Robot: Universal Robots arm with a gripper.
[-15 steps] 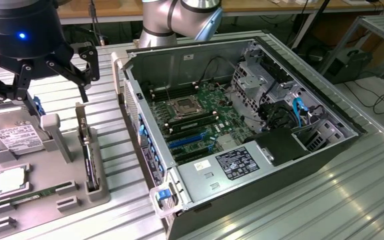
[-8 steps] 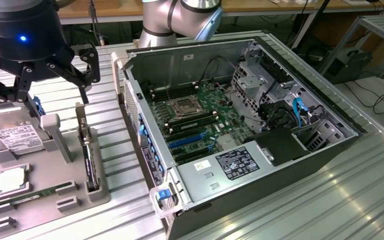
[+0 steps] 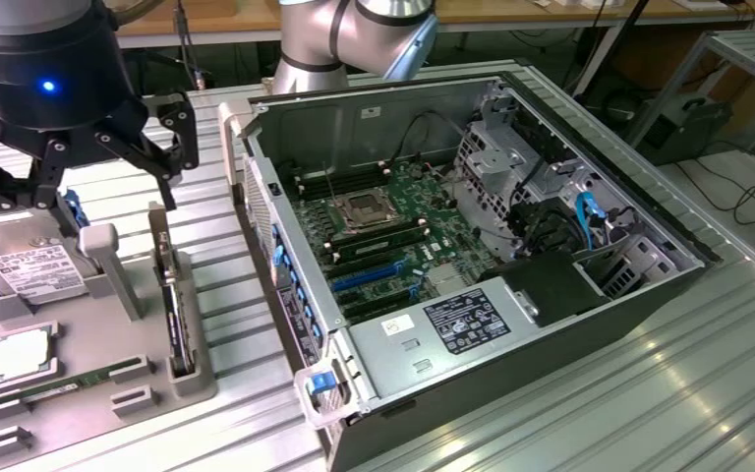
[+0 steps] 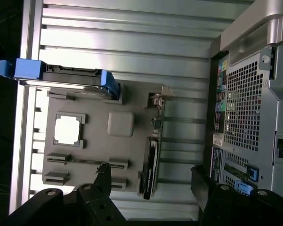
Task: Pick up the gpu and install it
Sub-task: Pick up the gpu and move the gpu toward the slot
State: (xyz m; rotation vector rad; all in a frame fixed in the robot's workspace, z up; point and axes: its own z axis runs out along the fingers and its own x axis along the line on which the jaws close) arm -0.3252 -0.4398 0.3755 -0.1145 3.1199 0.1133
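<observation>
The claw [image 3: 111, 205] is seen fully open w/ nothing held, hung over the grey holder tray [image 3: 102, 329] at the exterior view's left. The gpu [image 3: 168, 295] is stood on edge in a slot of that tray, on the side nearest the open PC case [image 3: 549, 324]. It is not yet gripped. In the wrist view the gpu [image 4: 150, 165] is lined up between the two fingers [image 4: 103, 176], apart from both, so approx. alignment is judged ok. Several risks are judged from here. If the claw is brought down skewed, a finger could be driven onto the card's top edge, or into the tall grey post [image 3: 105, 265] just beside it. The hard drive [image 3: 36, 270] is also near on the far side. If the card is pinched off-centre it could be tilted in the slot and jammed on lifting, or the tray could be dragged along the slatted metal surface [image 3: 613, 393]. A thin board gripped on its faces could also slip, since components on it give uneven contact. Inside the case, room around the blue slots [image 3: 367, 277] on the motherboard [image 3: 391, 221] is tight. A tilted card could be knocked vs. the case wall or seated crooked, w/ connector damage likely if it is pressed.
</observation>
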